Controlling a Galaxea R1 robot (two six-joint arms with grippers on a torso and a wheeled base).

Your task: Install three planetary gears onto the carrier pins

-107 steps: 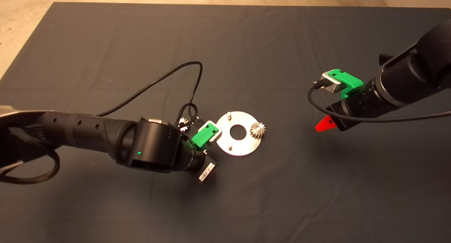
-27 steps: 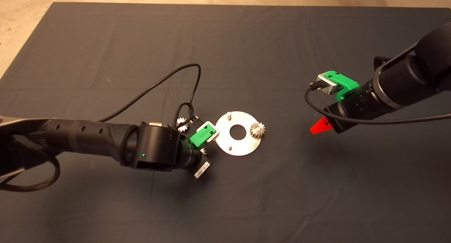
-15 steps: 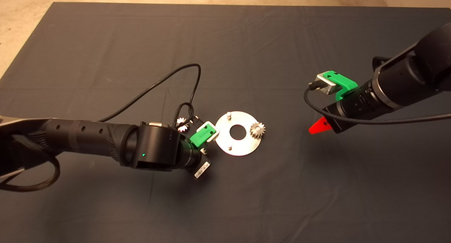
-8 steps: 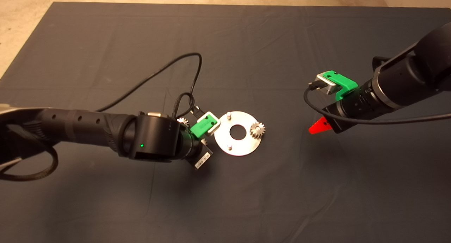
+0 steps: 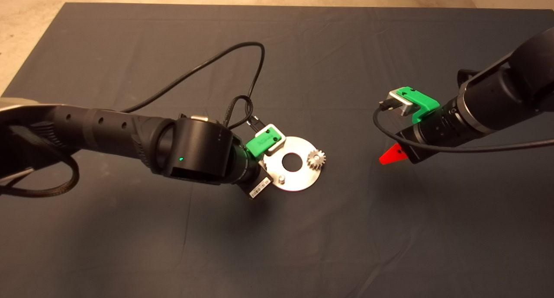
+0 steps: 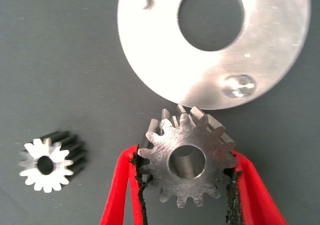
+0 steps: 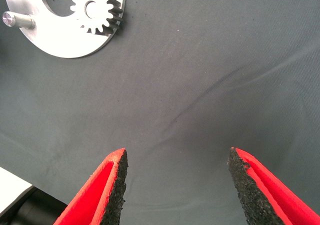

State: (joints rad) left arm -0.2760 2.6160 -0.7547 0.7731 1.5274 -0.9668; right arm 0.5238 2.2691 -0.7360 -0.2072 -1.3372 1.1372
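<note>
Left gripper (image 6: pixel 186 185) is pinching a planetary gear (image 6: pixel 187 161) across its teeth, pads biting both flanks, bore facing the wrist camera, and hovering just beside the carrier disc (image 6: pixel 270 75) rim near one bare carrier pin (image 6: pixel 239 85). One gear (image 5: pixel 316 159) is sitting seated on the disc's right-side pin; a third gear (image 6: pixel 47 164) is lying flat on the dark mat (image 5: pixel 303 246), apart from the disc. My read: the gear is solid steel, stiff, dense for its size and slick, so gripping on the tooth tips is giving little contact and it could twist; holding across the diameter, low and square, is looking safest. The bore-to-pin fit is probably tight, so any tilt risks jamming. The left arm's black cable (image 5: pixel 242 64) is looping over the mat behind the wrist, clear of the disc. Right gripper (image 7: pixel 175 185) is hanging spread and empty, well apart on the right.
</note>
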